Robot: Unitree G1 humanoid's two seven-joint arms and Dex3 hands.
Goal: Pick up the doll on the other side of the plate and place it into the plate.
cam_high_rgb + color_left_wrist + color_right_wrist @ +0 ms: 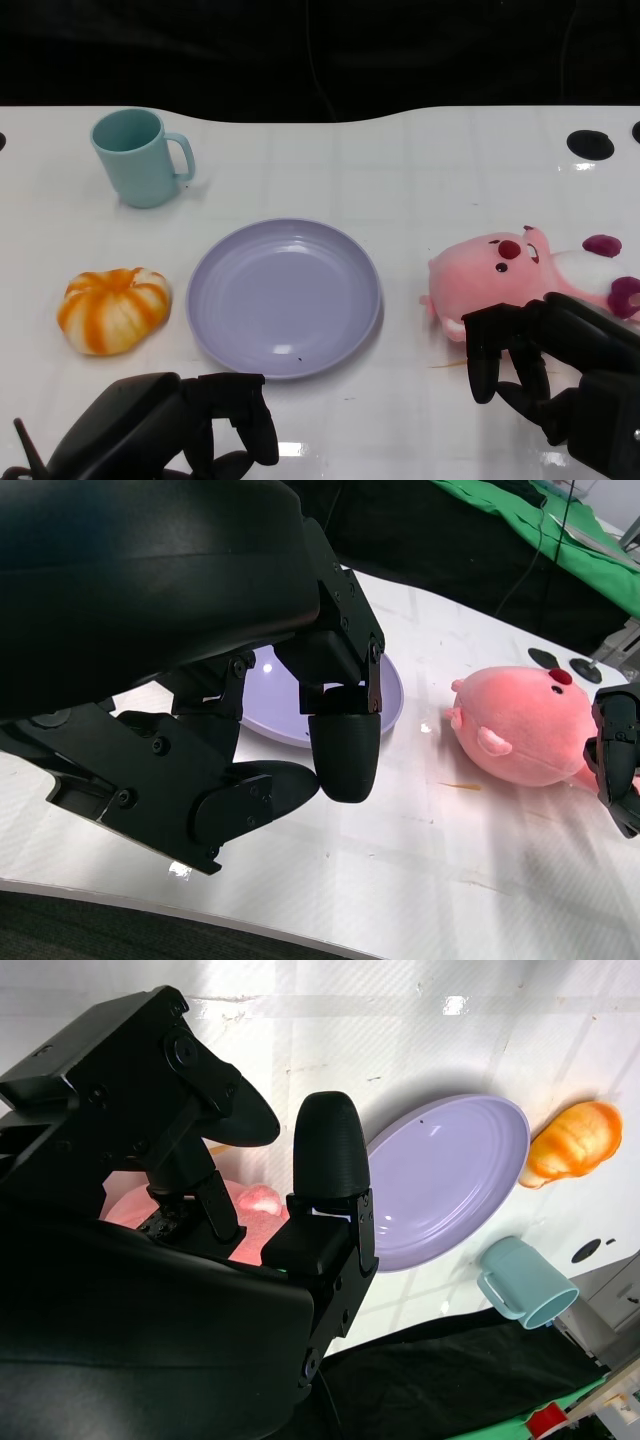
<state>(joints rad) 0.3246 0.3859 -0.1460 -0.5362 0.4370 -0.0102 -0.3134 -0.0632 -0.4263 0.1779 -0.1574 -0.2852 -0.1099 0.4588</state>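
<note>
A pink plush doll [495, 275] lies on the white table to the right of the lilac plate [285, 295]. My right hand [545, 355] is at the doll's near edge, fingers closed, holding nothing. In the right wrist view the doll [250, 1215] shows pink beneath my right hand [250, 1160], with the plate [450, 1175] beyond. My left hand [190, 425] rests near the table's front edge below the plate, holding nothing. The left wrist view shows my left hand [300, 730], the plate's rim [390, 695], the doll [530, 730] and my right hand [618, 760].
An orange-and-white pumpkin plush [113, 310] lies left of the plate. A teal mug [135, 157] stands at the back left. A round black hole [590, 144] marks the table's far right. Beyond the table's far edge all is dark.
</note>
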